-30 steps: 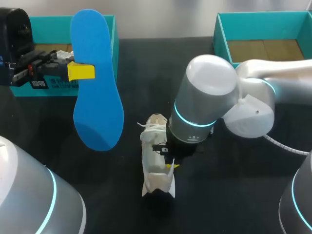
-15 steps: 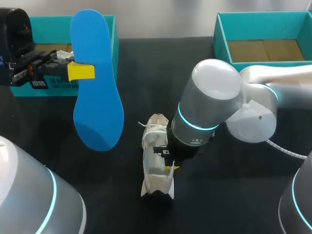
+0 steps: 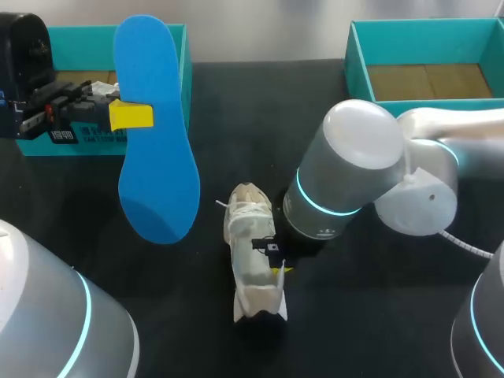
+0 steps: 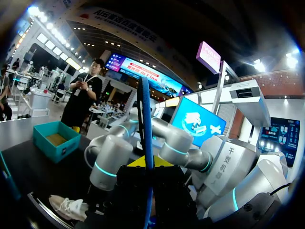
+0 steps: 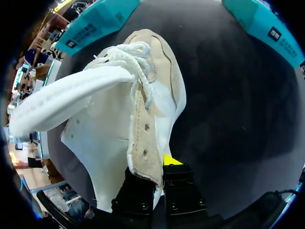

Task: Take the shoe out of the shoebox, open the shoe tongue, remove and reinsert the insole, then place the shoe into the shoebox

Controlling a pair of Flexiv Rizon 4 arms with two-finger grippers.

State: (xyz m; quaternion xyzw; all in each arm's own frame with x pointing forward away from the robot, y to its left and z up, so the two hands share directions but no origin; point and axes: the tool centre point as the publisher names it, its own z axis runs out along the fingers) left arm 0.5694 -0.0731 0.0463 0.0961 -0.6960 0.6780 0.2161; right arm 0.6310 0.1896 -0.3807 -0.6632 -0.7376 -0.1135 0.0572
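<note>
Middle's pretty crowded. The right arm (image 3: 354,177) hulks over the shoe (image 3: 250,252) from the right, so that side is blocked. The blue insole (image 3: 156,134) hangs upright in the left gripper (image 3: 132,115), walling off the left. The black table (image 3: 260,102) is open between the left teal box (image 3: 183,55) and right teal box (image 3: 352,59), plus a gap between insole and shoe.

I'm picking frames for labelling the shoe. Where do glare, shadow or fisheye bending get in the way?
Head view: even light, shoe clear against the dark table, right arm covering one side. Right wrist view: no glare; the shoe looms close and bulges with the fisheye. Left wrist view: bright glare near the rim; insole edge-on, shoe small, dim.
</note>
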